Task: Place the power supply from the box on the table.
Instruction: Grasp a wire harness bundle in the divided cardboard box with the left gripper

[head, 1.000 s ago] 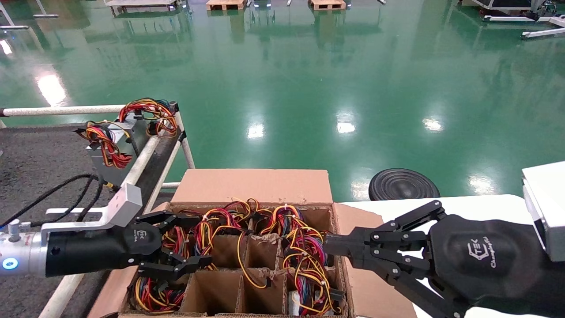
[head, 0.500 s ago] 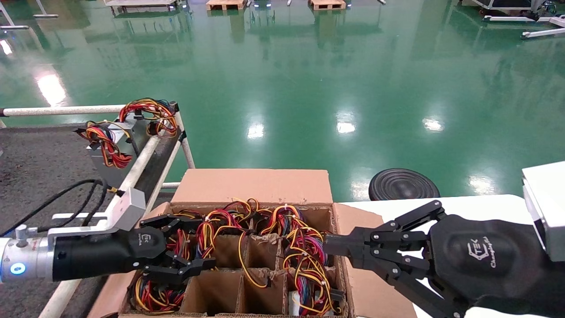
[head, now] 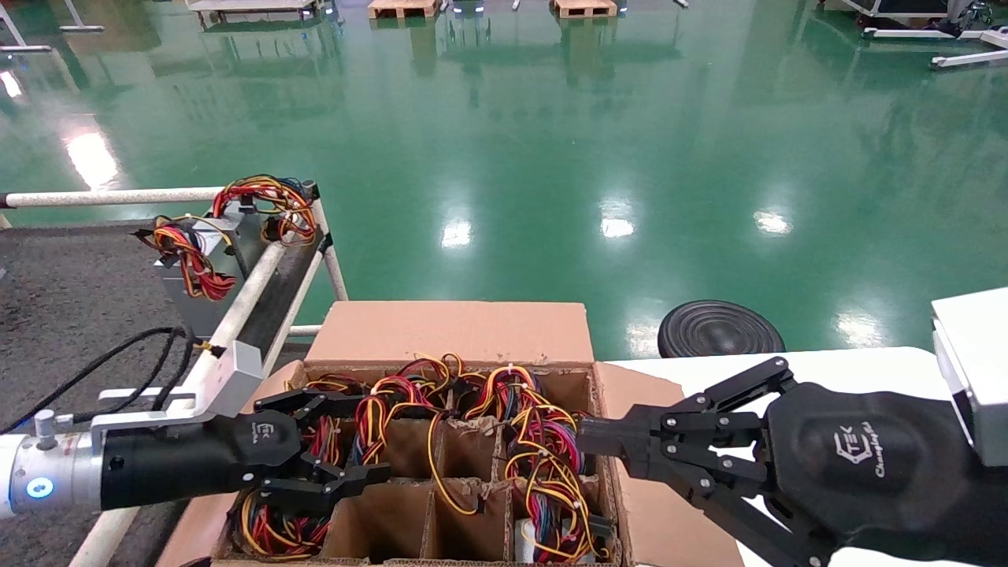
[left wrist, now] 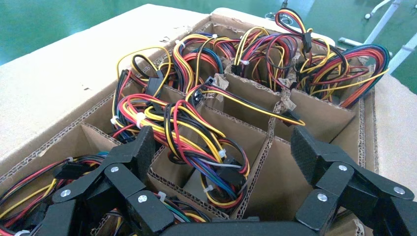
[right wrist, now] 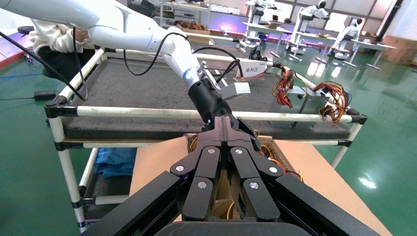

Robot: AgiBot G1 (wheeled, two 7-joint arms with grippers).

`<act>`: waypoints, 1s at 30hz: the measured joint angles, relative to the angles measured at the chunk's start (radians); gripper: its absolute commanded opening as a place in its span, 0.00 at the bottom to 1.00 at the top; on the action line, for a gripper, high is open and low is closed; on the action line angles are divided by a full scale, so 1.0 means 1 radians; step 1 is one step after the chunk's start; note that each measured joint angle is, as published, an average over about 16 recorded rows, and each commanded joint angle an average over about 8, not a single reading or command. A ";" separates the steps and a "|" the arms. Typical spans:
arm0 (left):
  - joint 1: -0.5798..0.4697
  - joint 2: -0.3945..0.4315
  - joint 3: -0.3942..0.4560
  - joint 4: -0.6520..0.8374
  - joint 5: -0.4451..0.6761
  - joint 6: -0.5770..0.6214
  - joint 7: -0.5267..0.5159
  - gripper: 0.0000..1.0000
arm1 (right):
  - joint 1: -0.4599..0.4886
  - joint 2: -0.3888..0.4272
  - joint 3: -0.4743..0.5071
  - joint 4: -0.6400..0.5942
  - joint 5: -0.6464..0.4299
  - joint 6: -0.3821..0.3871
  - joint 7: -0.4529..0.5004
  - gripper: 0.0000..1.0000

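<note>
We see the left tool [head: 346, 445] low over the left side of the cardboard carton [head: 453, 331], its fingers spread apart and grasping nothing. In the left wrist view those fingers [left wrist: 140, 152] straddle a tangle of red, yellow and black wires [left wrist: 187, 132] that lies across the divider grid [left wrist: 268, 142].

The right tool [head: 587, 441] hangs at the carton's right wall, fingertips pressed together and empty; the right wrist view shows the same closed tips [right wrist: 223, 128].

Wire bundles [head: 543, 465] fill several cells. We make out a bit of pale metal [head: 526, 547] deep in a near right cell, but cannot tell whether it is a power supply body. No unit is lifted out of the carton.

On the dark speckled surface [head: 63, 283], at its far corner against the white tube rail [head: 252, 287], stands a silver-grey power supply [head: 209, 260] with its own wires [head: 189, 260] draped over it. A second bundle [head: 268, 197] sits just behind it.

A black round disc [head: 717, 327] lies on the green floor [head: 551, 157] beyond the white tabletop [head: 850, 362].
</note>
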 measured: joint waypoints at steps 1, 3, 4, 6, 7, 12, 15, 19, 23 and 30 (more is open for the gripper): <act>0.001 0.000 0.000 0.002 -0.003 0.001 0.001 0.00 | 0.000 0.000 0.000 0.000 0.000 0.000 0.000 0.00; 0.004 0.001 -0.001 0.005 -0.008 0.003 0.004 0.00 | 0.000 0.000 0.000 0.000 0.000 0.000 0.000 0.00; 0.005 0.001 -0.001 0.007 -0.010 0.003 0.005 0.00 | 0.000 0.000 0.000 0.000 0.000 0.000 0.000 0.00; 0.008 0.002 -0.002 0.010 -0.016 0.005 0.007 0.00 | 0.000 0.000 0.000 0.000 0.000 0.000 0.000 0.00; 0.010 0.002 -0.003 0.011 -0.018 0.006 0.008 0.00 | 0.000 0.000 0.000 0.000 0.000 0.000 0.000 0.00; 0.018 0.004 -0.005 0.018 -0.032 0.010 0.011 0.00 | 0.000 0.000 0.000 0.000 0.000 0.000 0.000 0.00; 0.022 0.004 -0.007 0.022 -0.040 0.012 0.012 0.00 | 0.000 0.000 0.000 0.000 0.000 0.000 0.000 0.00; 0.027 0.006 -0.009 0.027 -0.050 0.015 0.012 0.00 | 0.000 0.000 0.000 0.000 0.000 0.000 0.000 0.00; 0.030 0.007 -0.010 0.031 -0.058 0.018 0.010 0.00 | 0.000 0.000 0.000 0.000 0.000 0.000 0.000 0.00; 0.031 0.007 -0.005 0.036 -0.064 0.023 0.002 0.00 | 0.000 0.000 0.000 0.000 0.000 0.000 0.000 0.00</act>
